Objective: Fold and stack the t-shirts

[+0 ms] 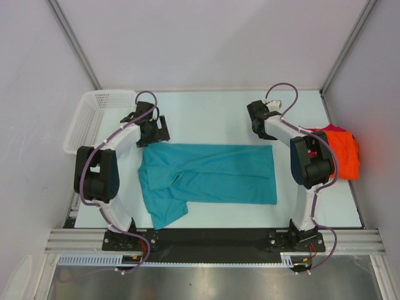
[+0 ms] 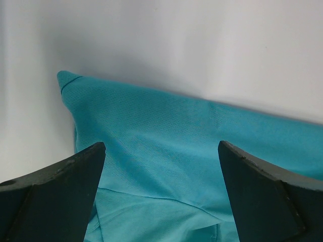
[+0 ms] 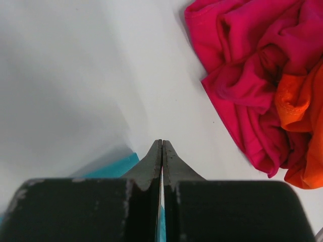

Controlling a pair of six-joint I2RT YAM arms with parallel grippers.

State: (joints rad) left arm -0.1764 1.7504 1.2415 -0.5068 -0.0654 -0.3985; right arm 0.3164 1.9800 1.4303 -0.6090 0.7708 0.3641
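The teal-blue t-shirt [image 1: 209,175] lies partly folded in the middle of the table, one sleeve sticking out toward the near left. My left gripper [image 1: 157,131] is open and hovers over its far left corner; the cloth [image 2: 166,131] shows between the spread fingers [image 2: 60,186]. My right gripper [image 1: 258,125] is shut and empty beside the shirt's far right corner [image 3: 113,169]. The orange t-shirt [image 1: 347,155] and the magenta-red t-shirt [image 1: 334,129] lie crumpled together at the right edge. Both show in the right wrist view, magenta [image 3: 242,75] and orange [image 3: 303,131].
A white mesh basket [image 1: 94,115] stands at the far left corner, just behind the left arm. Grey walls enclose the table at the back and sides. The metal rail with the arm bases [image 1: 212,240] runs along the near edge.
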